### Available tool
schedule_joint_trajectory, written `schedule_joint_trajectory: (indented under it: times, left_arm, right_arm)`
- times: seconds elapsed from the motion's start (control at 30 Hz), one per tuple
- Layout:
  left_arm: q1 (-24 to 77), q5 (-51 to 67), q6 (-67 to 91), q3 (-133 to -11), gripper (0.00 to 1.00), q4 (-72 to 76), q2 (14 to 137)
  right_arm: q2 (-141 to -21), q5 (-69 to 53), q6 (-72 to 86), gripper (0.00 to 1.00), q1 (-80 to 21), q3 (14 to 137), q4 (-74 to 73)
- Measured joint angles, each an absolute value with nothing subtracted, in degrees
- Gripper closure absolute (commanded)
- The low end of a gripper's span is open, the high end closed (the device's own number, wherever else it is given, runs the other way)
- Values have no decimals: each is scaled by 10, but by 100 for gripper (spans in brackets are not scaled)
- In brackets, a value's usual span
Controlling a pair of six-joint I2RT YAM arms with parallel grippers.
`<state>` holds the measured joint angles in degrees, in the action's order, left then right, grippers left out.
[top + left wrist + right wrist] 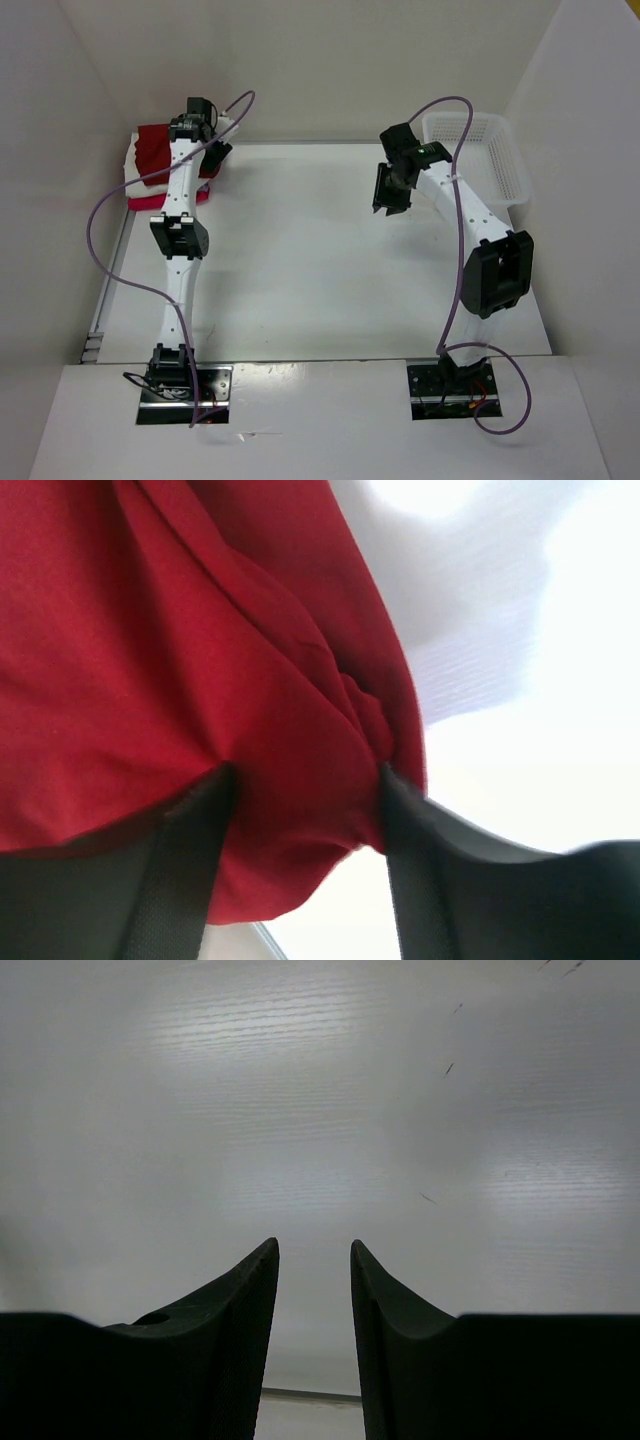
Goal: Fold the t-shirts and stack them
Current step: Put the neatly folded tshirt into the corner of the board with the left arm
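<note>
Left jaws are pinching a bunched fold of the dark red t-shirt (180,660), with cloth pressing both inner faces; only the left wrist view is showing this grip. Right jaws are standing slightly spread above the bench (300,260), toward its far right. Top view is showing the stack sitting at the far left corner, red lying over cream white t-shirt (133,160), and basket (490,150) sitting at the far right corner.
</note>
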<state>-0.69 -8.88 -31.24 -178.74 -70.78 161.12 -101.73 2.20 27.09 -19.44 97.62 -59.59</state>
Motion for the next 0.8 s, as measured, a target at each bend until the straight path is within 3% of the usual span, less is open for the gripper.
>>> schedule_joint_trajectory:
  times: [0.03, 0.27, 0.33, 0.43, 0.53, 0.8]
  left_arm:
    - [-7, -84, -312, -1787, 51, -710, 1611]
    - [1, -59, -316, -1727, 54, -710, 1587]
    - [4, -51, -321, -1691, 45, -710, 1573]
    - [8, -44, -326, -1676, 15, -714, 1569]
    - [9, -41, -320, -1690, 2, -726, 1569]
    - [-4, -22, -291, -1772, 0, -727, 1532]
  right_arm:
    - [-1014, 22, 271, 59, -194, 974, -596]
    - [-983, 26, 271, 59, -194, 958, -594]
    - [-976, 26, 271, 59, -194, 955, -594]
    - [-970, 28, 271, 58, -194, 953, -594]
    - [-968, 29, 271, 57, -194, 952, -594]
    - [-946, 30, 272, 57, -194, 927, -592]
